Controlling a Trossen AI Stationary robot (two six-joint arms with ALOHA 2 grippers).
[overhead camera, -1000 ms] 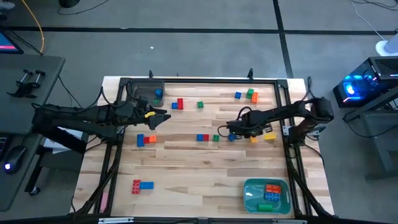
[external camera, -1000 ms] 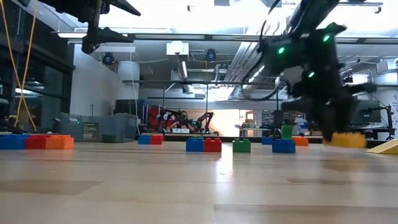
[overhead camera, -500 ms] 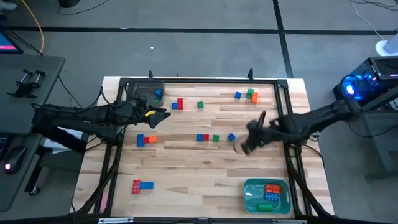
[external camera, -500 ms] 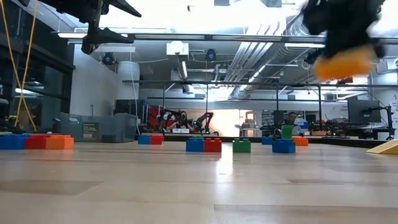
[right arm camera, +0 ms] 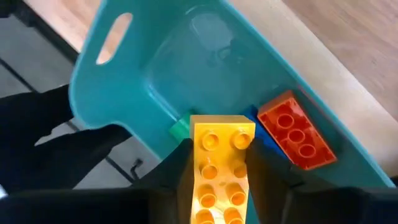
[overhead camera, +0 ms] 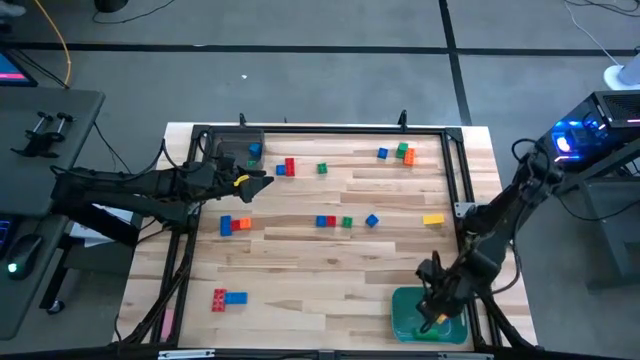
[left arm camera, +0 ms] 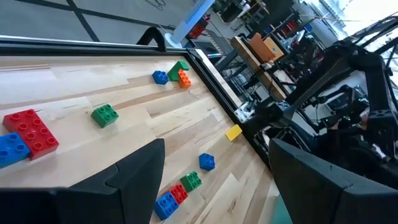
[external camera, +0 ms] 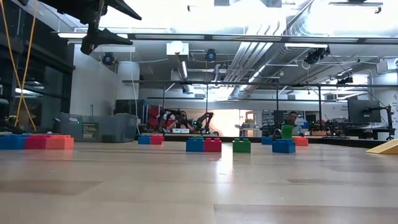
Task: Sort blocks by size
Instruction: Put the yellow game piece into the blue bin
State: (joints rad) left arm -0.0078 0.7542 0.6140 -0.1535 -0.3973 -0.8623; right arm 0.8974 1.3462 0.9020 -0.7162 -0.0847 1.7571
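The bench (overhead camera: pixel 300 270) carries the scattered blocks; a teal bin (overhead camera: pixel 405 318) sits at its near right corner. My right hand (overhead camera: pixel 437 308) hangs over that bin, closed on 1 long yellow block (right arm camera: pixel 219 171), which stands directly above the bin's interior beside an orange long block (right arm camera: pixel 296 130) already inside. I judge this the drop step for a long piece: next I need to part the fingers so it falls clear of the rim. My left hand (overhead camera: pixel 258 183) waits near the grey bin (overhead camera: pixel 232 146), fingers spread and empty. A loose yellow block (overhead camera: pixel 432 218) lies mid-right.
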